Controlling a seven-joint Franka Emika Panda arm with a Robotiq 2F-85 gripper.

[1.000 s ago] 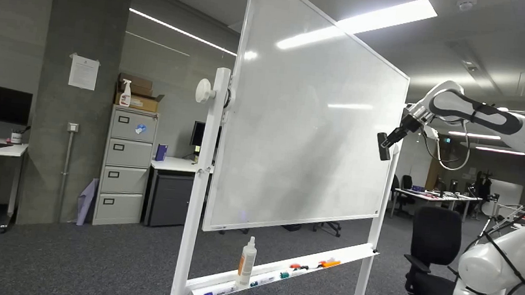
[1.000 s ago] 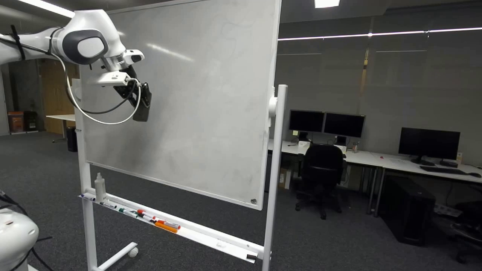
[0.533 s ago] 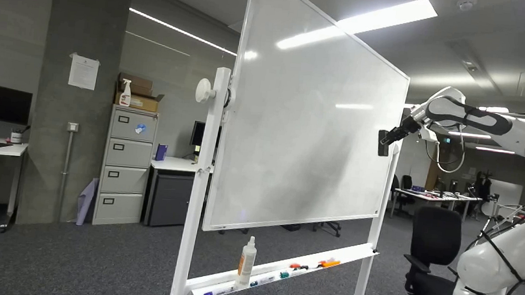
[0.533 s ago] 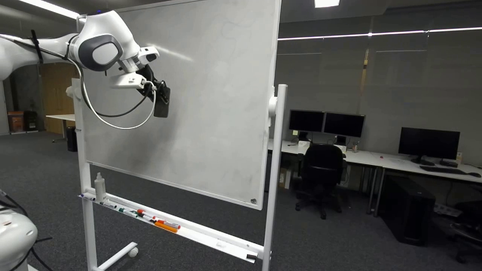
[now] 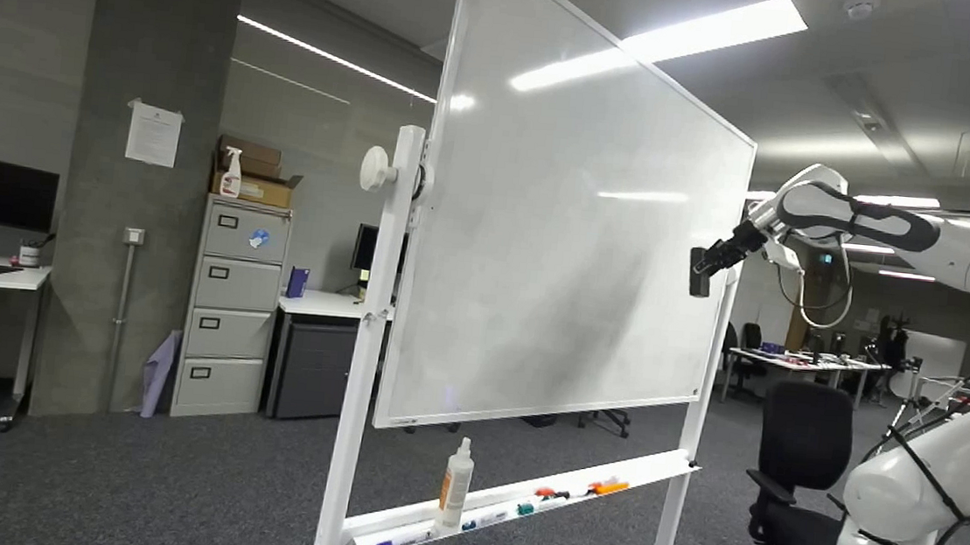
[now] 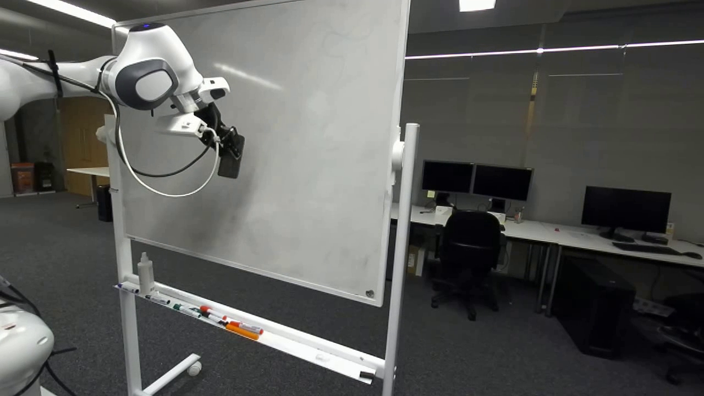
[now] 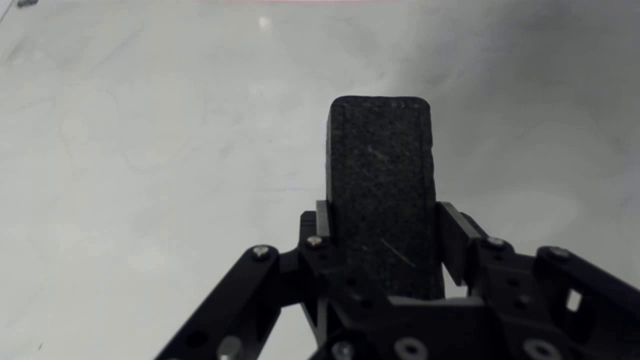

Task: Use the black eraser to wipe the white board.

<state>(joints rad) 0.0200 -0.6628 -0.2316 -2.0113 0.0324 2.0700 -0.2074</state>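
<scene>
The gripper [image 7: 384,227] pinches the black eraser [image 7: 381,155], but whether that touches the white board [image 6: 319,159] I cannot tell.

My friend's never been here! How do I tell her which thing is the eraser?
Find the giant white board, then the white robot arm with its end in front of it. At that end, black jaws pinch the black eraser. It's one solid-looking block, longer than wide; the jaws on either side of it are jointed and dotted with shiny screws.
</scene>
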